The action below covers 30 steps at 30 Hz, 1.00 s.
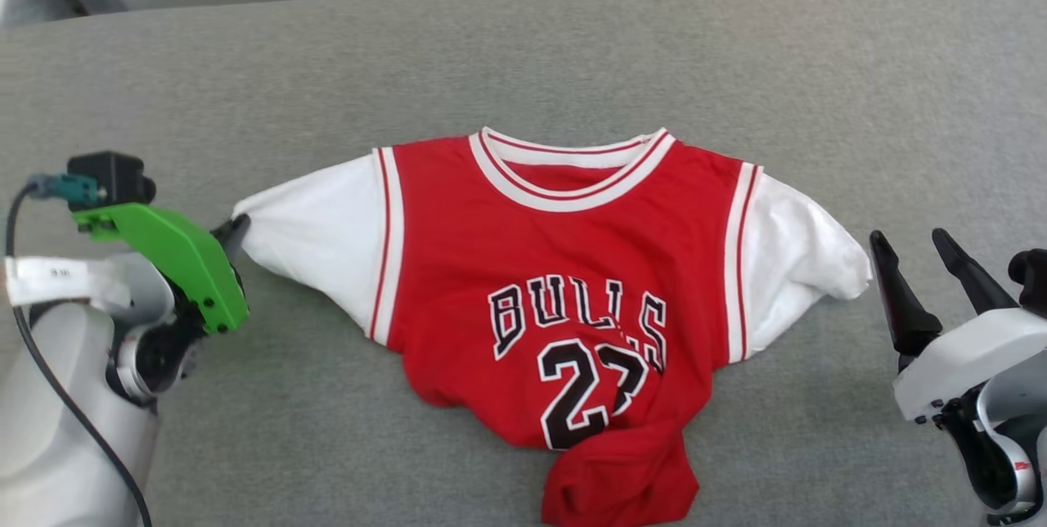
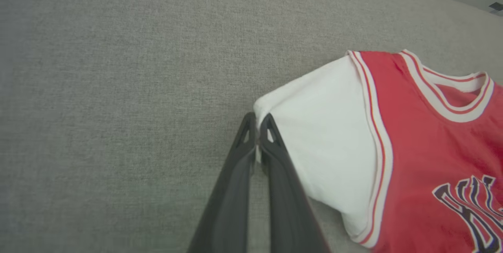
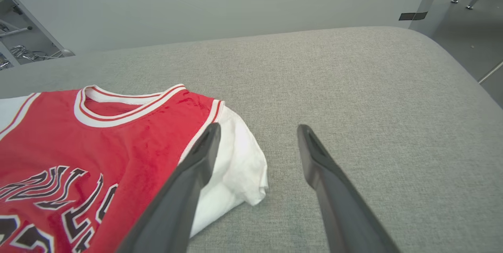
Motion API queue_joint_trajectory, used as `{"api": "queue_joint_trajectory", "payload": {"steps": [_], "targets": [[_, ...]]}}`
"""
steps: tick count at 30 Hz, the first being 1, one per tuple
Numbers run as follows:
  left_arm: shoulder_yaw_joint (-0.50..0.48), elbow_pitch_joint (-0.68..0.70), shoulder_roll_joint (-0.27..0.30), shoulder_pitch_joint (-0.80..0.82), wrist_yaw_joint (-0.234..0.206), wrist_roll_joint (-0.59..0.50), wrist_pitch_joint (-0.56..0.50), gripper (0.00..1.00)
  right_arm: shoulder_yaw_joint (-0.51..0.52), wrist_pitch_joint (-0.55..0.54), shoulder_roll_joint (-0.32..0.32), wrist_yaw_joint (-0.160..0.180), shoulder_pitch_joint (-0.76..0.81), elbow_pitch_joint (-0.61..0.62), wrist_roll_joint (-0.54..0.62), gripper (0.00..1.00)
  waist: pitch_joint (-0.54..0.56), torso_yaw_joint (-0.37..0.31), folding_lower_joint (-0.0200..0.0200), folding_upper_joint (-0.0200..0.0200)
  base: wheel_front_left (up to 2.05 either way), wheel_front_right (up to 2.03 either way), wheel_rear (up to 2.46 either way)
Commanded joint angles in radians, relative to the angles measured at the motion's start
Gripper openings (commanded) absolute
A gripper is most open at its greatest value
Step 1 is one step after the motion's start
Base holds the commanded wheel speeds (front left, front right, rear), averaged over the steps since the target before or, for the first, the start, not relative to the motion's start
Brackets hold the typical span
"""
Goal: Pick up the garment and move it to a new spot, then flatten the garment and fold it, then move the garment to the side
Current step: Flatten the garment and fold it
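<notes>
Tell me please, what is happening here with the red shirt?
A two-armed robot is working on a red jersey lying face up on a grey padded surface. Its left claw is shut on the edge of the white sleeve on that side. The right claw stands open beside the other sleeve, gripping nothing. The jersey is not flat yet: its lower part is bunched and twisted.
</notes>
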State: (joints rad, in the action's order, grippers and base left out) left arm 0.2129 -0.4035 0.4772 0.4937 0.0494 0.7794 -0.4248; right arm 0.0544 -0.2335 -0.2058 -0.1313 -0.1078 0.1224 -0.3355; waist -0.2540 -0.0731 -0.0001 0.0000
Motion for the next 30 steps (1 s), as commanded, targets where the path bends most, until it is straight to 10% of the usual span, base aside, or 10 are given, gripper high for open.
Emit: {"api": "queue_joint_trajectory", "payload": {"steps": [1, 18, 30], "targets": [[-0.004, 0.034, -0.002, -0.042, -0.010, 0.006, 0.006, 0.00, 0.010, -0.036, -0.010, 0.001, 0.004, 0.007, 0.008, 1.00, 0.036, 0.054, 0.0001, 0.0000, 0.00, 0.00, 0.00], [0.035, 0.410, -0.048, -0.244, -0.089, 0.007, 0.007, 0.00, 0.044, -0.713, -0.120, 0.001, -0.175, -0.027, 0.028, 1.00, 0.002, 0.154, 0.0001, 0.0000, 0.00, 0.00, 0.00], [0.062, 0.503, -0.047, -0.234, -0.106, -0.007, -0.019, 0.00, 0.053, -0.778, -0.122, 0.001, -0.244, -0.173, 0.052, 1.00, -0.073, 0.193, 0.0001, 0.0000, 0.00, 0.00, 0.00]]}}
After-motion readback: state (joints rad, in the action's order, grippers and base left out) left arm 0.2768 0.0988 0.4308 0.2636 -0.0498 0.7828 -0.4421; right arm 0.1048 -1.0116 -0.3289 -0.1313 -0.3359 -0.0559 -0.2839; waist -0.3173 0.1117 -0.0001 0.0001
